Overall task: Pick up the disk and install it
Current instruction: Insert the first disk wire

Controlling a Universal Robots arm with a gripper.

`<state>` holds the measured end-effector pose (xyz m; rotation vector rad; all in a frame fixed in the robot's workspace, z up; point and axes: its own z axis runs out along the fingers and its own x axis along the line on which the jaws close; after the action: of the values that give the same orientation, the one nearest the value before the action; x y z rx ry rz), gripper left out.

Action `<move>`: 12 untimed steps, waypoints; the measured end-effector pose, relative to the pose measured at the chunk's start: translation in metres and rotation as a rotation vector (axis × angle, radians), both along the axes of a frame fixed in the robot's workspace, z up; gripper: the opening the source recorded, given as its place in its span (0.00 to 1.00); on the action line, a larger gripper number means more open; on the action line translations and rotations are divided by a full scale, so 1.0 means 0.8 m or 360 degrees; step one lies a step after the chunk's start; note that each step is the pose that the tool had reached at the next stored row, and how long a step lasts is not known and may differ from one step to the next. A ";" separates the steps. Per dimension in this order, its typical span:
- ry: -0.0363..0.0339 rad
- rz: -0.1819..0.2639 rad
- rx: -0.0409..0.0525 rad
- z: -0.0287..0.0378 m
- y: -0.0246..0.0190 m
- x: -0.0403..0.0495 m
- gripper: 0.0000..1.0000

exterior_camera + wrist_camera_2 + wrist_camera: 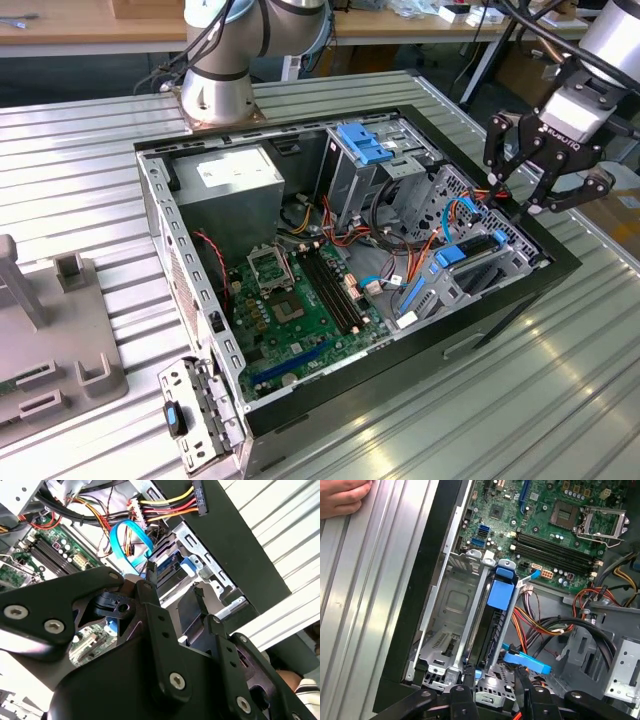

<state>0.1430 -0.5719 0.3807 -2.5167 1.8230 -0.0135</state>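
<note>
Tagging the end effector (495,677) as spread wide, gripping nothing. Poised over a corner of the computer case (500,320), with fingertips (469,680) to either side of the disk's near end in the first wrist view; cannot tell whether touching.

Placing the disk (492,630) on edge inside the metal drive cage (447,610), with blue rails and a blue tab on it, apparently seated in its slot.

Noting a light blue cable (527,661) just beside the disk's end, and a bundle of orange and red wires (540,625) near the cage, with the motherboard (545,535) beyond. Noting the case resting on the ribbed metal desk (90,180), and a person's hand (342,497) lying on that desk beside the case.

Risks, as judged:
- Snagging the blue cable or the wires through closing or dropping off-centre.
- Striking the cage rim with a fingertip through slight misalignment, given the tight slot.
- Tilting or jamming the disk through pressing on one rail alone.
- Bumping the hand through a wide sweep outward over the case edge.
</note>
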 end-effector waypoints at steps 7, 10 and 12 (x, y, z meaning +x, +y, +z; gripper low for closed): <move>-0.0023 0.0242 0.0000 -0.0005 0.0000 0.000 0.44; -0.0026 0.0317 0.0000 -0.0006 0.0000 0.000 0.44; -0.0026 0.0317 0.0000 -0.0005 0.0000 0.000 0.44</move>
<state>0.1429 -0.5720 0.3803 -2.6766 1.5580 -0.0287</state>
